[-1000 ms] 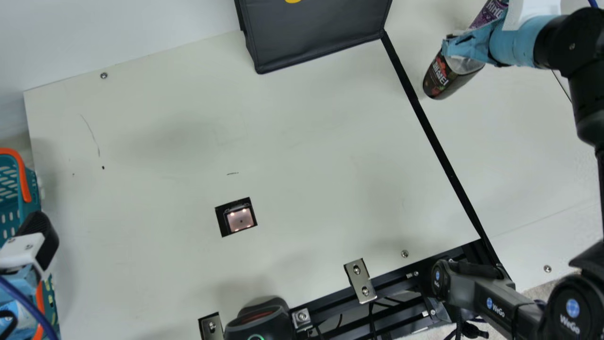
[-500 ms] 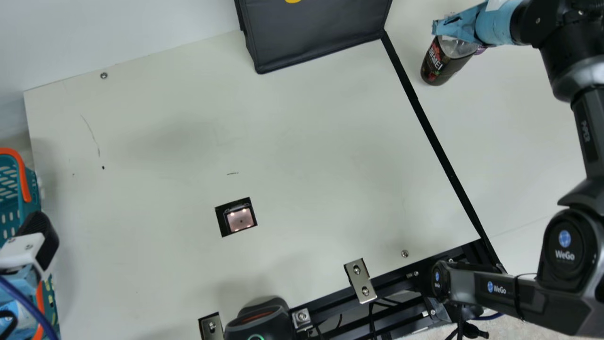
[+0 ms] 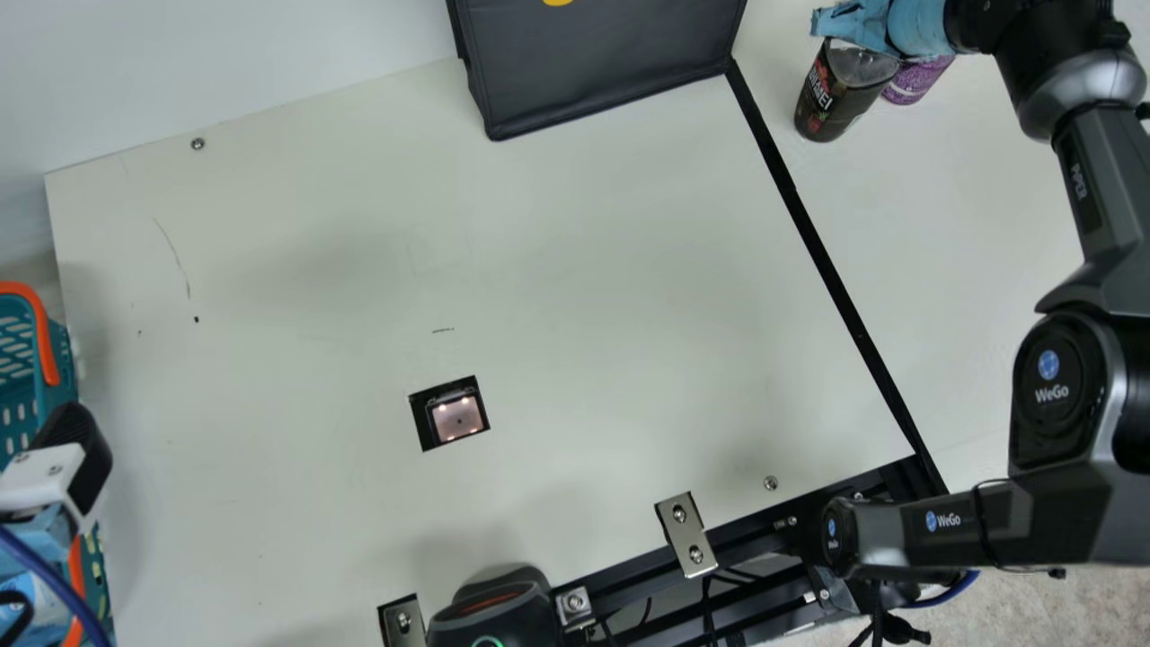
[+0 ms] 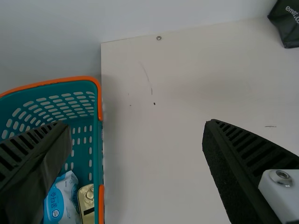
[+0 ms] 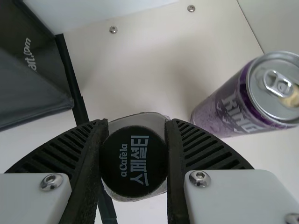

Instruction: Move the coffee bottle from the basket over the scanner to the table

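In the main view my right gripper (image 3: 849, 25) is at the upper right, with the dark coffee bottle (image 3: 834, 101) upright below it, right of the black strip. The right wrist view has the bottle's black cap (image 5: 133, 161) squeezed between both fingers of my right gripper (image 5: 134, 163). Whether its base touches the table, I cannot tell. My left gripper (image 3: 67, 467) stands at the left edge over the teal basket (image 3: 56, 359). Seen from its wrist, my left gripper (image 4: 135, 140) is open beside the basket wall (image 4: 97, 154), holding nothing. The scanner window (image 3: 456, 418) glows in the table.
A purple can (image 3: 916, 81) stands close beside the bottle. The black bag (image 3: 602, 63) is at the back. A blue-white packet (image 4: 63, 198) and a gold item (image 4: 87, 200) lie in the basket. A dark device (image 3: 494, 611) sits at the front edge.
My right gripper has moved up and slightly left in the main view, carrying the coffee bottle along, and more of the purple can has come into view. The left gripper has stayed still.
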### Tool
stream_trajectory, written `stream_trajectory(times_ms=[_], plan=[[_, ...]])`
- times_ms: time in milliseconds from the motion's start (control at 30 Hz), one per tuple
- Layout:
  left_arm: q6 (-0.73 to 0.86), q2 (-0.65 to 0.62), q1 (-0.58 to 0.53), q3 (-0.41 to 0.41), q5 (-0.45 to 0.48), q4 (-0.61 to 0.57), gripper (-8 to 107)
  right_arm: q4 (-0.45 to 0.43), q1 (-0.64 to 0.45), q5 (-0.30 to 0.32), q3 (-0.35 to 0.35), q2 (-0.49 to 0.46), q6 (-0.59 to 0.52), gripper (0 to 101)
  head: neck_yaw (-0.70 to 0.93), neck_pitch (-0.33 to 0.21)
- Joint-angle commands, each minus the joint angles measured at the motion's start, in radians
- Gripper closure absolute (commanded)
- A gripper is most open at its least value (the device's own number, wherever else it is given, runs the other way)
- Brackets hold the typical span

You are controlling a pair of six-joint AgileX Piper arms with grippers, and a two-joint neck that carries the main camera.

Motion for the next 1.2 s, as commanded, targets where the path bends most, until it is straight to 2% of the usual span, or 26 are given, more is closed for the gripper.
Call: stream_trajectory(times_ms=[0, 33, 533, 967, 1167], plan=[[0.000, 0.000, 0.000, 0.000, 0.000, 0.000, 9, -0.001, 0.002, 0.005, -0.007, 0.010, 0.010, 101, -0.002, -0.029], [0.000, 0.000, 0.000, 0.000, 0.000, 0.000, 9, -0.002, 0.003, 0.005, -0.010, 0.015, 0.014, 101, -0.002, -0.029], [0.000, 0.000, 0.000, 0.000, 0.000, 0.000, 9, -0.020, 0.011, -0.001, -0.023, 0.034, 0.048, 51, -0.002, -0.029], [0.000, 0.000, 0.000, 0.000, 0.000, 0.000, 9, -0.083, 0.025, -0.045, 0.018, -0.033, 0.072, 8, -0.002, -0.029], [0.000, 0.000, 0.000, 0.000, 0.000, 0.000, 9, -0.118, 0.039, -0.062, 0.070, -0.116, 0.081, 6, -0.002, -0.029]])
